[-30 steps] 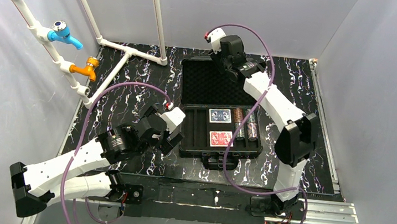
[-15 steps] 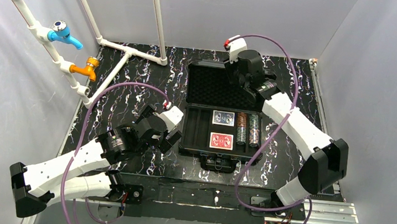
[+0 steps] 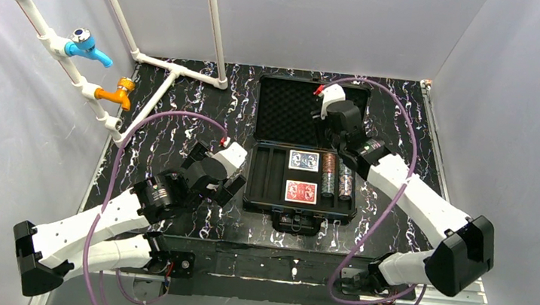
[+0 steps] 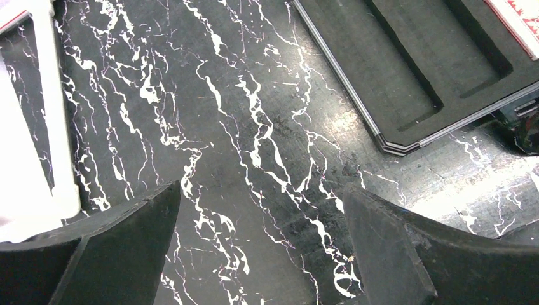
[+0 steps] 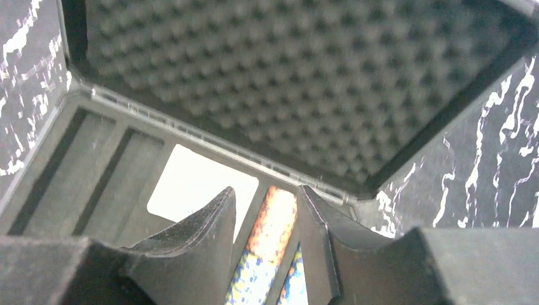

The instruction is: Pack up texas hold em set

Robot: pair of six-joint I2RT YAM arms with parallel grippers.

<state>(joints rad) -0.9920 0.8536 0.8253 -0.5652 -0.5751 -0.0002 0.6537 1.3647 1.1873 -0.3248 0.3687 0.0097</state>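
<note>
Your right hand [image 5: 267, 189] hovers half-open, empty, near the chip roll [image 5: 272, 222]; your left hand [image 4: 260, 190] gapes wide beside the briefcase [image 4: 407, 70].

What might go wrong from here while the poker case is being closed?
The right end effector hangs open over the chip rolls; descending might knock them out of place. The lid lies flat open; lifting it with one arm might slide the case, since the left end effector touches nothing.

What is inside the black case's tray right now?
A blue deck, a red deck and two chip rolls; the left slots look bare. The right arm hides the far right corner of the tray.
</note>
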